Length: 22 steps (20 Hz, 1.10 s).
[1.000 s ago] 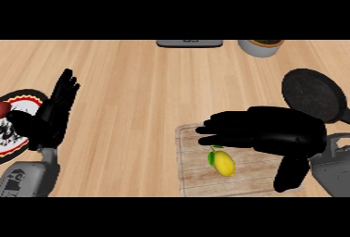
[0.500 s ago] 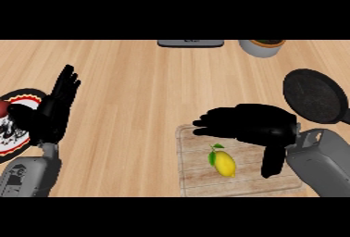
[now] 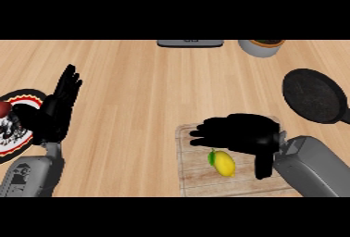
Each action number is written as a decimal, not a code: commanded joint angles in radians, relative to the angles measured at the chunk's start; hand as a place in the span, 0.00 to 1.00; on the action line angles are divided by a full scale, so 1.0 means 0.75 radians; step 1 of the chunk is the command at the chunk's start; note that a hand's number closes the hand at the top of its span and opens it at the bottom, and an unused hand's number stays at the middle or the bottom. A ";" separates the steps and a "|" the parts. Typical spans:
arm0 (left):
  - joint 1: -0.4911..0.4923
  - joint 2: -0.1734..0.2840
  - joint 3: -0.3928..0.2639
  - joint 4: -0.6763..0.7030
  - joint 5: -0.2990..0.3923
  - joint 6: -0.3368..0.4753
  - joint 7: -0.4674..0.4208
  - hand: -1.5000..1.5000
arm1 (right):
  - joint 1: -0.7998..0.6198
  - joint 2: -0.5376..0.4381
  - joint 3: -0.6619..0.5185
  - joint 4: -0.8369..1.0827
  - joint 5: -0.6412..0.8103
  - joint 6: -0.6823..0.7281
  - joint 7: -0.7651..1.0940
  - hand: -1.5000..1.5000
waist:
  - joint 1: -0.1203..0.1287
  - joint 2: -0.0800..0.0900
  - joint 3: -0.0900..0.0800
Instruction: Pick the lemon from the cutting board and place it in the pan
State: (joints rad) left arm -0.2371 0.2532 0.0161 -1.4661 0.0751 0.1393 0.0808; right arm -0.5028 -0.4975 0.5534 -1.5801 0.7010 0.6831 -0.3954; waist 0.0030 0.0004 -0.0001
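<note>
Head view shows me my right hand [image 3: 239,134] hovering, fingers stretched out close together, over the cutting board [image 3: 198,178] near the counter's lower edge, just above the lemon [image 3: 223,163].

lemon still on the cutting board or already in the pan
On the cutting board. The lemon lies on the wood just under the right robot hand, whose fingers are not around it. The pan holds nothing.

A patterned plate [image 3: 15,139] lies at the counter's [image 3: 137,92] left edge, a grey pot [image 3: 261,47] at its far edge.
</note>
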 commanded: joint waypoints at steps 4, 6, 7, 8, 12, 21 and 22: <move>0.037 -0.063 -0.032 -0.056 -0.055 0.026 0.002 0.50 | -0.063 0.101 0.032 0.022 0.145 0.086 0.025 0.00 | 0.005 -0.002 0.000; -0.046 -0.031 0.035 0.054 -0.013 -0.011 -0.001 0.50 | -0.063 0.089 0.097 0.108 0.271 -0.041 -0.012 0.00 | 0.003 0.001 0.000; 0.005 0.007 0.045 -0.041 0.011 -0.056 0.035 0.50 | -0.047 0.045 0.063 0.084 0.286 -0.058 -0.041 0.00 | 0.005 -0.001 0.000; -0.027 -0.022 0.041 0.037 -0.013 -0.044 -0.021 0.50 | -0.024 0.069 0.082 0.061 0.316 -0.048 -0.040 0.00 | -0.001 0.000 0.000; 0.068 -0.040 0.011 -0.115 -0.036 -0.027 0.036 0.50 | -0.036 0.096 0.089 0.107 0.411 -0.039 -0.021 0.00 | 0.007 -0.002 0.000; 0.097 -0.049 0.057 -0.035 -0.045 -0.090 -0.044 0.50 | 0.055 0.224 0.107 0.200 0.590 -0.095 -0.062 0.00 | 0.002 -0.001 0.000; 0.046 -0.048 0.079 0.046 -0.043 -0.098 -0.077 0.50 | 0.060 0.189 0.077 0.050 0.577 0.033 -0.035 0.00 | -0.004 -0.002 0.000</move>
State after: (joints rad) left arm -0.2144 0.2232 0.0649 -1.4574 0.0474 0.0841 0.0568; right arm -0.4699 -0.3713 0.6275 -1.4788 1.0982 0.6315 -0.4253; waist 0.0024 0.0001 0.0001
